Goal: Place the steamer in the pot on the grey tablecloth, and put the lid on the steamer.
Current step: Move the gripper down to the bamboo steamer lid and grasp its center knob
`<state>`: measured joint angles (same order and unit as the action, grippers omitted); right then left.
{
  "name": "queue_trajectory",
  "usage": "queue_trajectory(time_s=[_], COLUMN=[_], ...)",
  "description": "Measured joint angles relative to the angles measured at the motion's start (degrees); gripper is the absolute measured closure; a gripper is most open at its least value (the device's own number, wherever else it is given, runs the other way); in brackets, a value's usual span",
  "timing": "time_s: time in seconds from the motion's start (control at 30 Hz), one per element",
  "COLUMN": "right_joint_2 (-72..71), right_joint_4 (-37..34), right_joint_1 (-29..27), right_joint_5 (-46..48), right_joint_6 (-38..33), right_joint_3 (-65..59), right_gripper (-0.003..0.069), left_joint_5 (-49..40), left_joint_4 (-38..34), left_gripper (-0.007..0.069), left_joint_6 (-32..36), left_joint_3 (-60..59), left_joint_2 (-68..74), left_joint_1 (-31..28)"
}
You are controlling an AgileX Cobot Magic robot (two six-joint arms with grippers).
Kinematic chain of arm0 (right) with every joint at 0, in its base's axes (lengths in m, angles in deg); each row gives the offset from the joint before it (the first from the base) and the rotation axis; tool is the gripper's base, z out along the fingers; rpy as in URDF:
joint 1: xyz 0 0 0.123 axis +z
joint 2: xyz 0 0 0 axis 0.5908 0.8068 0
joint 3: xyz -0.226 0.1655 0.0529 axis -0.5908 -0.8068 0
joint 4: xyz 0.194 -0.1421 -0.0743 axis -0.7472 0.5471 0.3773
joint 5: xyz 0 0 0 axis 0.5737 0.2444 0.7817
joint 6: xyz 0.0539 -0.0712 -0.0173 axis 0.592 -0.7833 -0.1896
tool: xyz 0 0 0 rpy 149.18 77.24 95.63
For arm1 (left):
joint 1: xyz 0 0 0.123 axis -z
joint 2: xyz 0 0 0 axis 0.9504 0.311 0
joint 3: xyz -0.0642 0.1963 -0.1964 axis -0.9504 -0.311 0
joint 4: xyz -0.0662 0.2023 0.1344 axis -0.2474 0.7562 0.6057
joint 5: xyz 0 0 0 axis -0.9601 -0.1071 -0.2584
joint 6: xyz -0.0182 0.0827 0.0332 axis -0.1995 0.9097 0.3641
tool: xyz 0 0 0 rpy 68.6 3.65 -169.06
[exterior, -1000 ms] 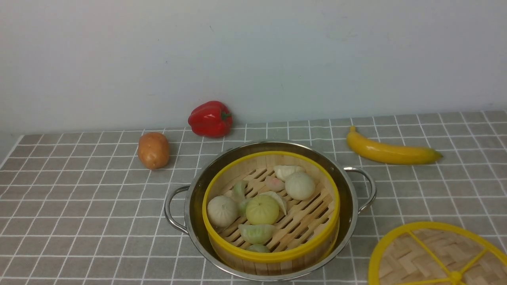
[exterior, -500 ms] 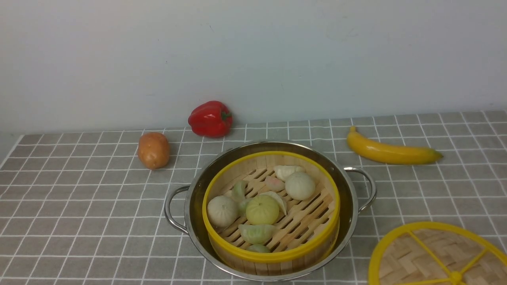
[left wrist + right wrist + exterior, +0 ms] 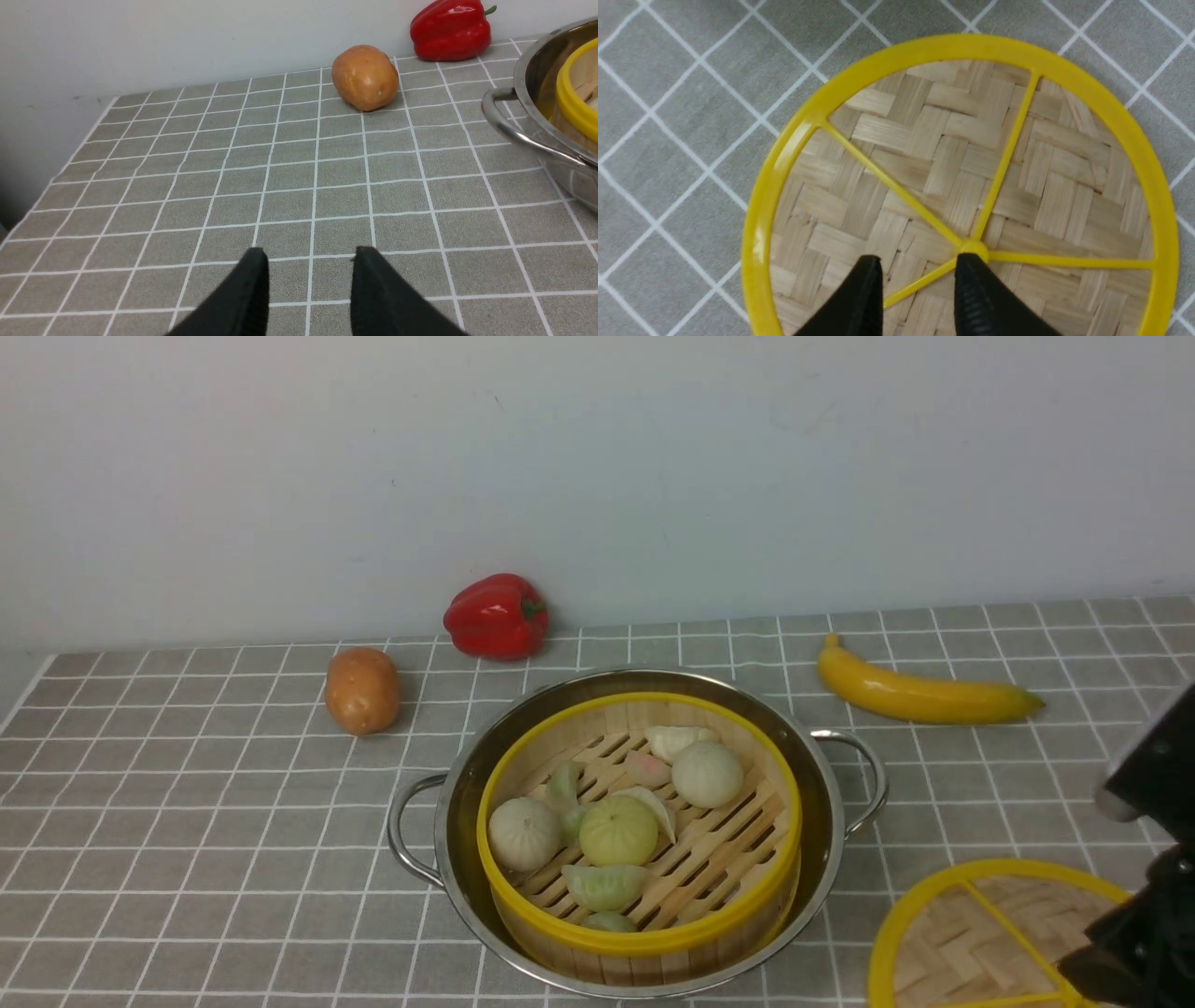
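The steamer (image 3: 640, 821), a bamboo basket with a yellow rim and toy buns inside, sits in the shiny steel pot (image 3: 822, 775) on the grey tablecloth (image 3: 187, 821). The lid (image 3: 971, 943), a flat woven disc with yellow rim and spokes, lies on the cloth at the front right. In the right wrist view my right gripper (image 3: 917, 263) is open above the lid (image 3: 962, 154), one fingertip next to the central knob (image 3: 973, 247). In the front view the right arm (image 3: 1144, 859) covers the lid's right part. My left gripper (image 3: 309, 256) is open and empty above bare cloth, left of the pot (image 3: 528, 126).
A brown potato (image 3: 361, 690) and a red pepper (image 3: 496, 616) lie behind the pot to the left, near the wall. A yellow banana (image 3: 920, 695) lies behind the pot to the right. The cloth's left edge (image 3: 60, 168) is near the left gripper.
The right arm has come into the front view at the right edge and now hangs over the lid. The steamer, pot and lid have not moved.
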<state>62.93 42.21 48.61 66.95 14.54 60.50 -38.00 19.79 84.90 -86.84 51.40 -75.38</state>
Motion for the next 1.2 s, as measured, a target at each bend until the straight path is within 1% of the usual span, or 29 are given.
queue_trajectory(time_s=[0.27, 0.4, 0.53, 0.63, 0.9, 1.2], right_joint_2=[11.3, 14.3, 15.3, 15.5, 15.5, 15.5], right_joint_4=[0.7, 2.7, 5.8, 6.5, 6.5, 6.5], right_joint_1=[0.1, 0.1, 0.1, 0.1, 0.1, 0.1], right_joint_5=[-4.7, -5.6, -7.6, -8.4, -8.9, -7.3], right_joint_6=[2.8, 5.2, 8.4, 9.0, 9.7, 11.3], right_joint_3=[0.0, 0.3, 0.4, 0.4, 0.4, 0.4], right_gripper=[0.0416, 0.0416, 0.0416, 0.0416, 0.0416, 0.0416], left_joint_5=[0.0, 0.0, 0.0, 0.0, 0.0, 0.0], left_joint_4=[0.0, 0.0, 0.0, 0.0, 0.0, 0.0], left_gripper=[0.0382, 0.0382, 0.0382, 0.0382, 0.0382, 0.0382], left_joint_6=[0.0, 0.0, 0.0, 0.0, 0.0, 0.0], left_joint_3=[0.0, 0.0, 0.0, 0.0, 0.0, 0.0], left_joint_2=[0.0, 0.0, 0.0, 0.0, 0.0, 0.0], left_joint_1=[0.0, 0.0, 0.0, 0.0, 0.0, 0.0])
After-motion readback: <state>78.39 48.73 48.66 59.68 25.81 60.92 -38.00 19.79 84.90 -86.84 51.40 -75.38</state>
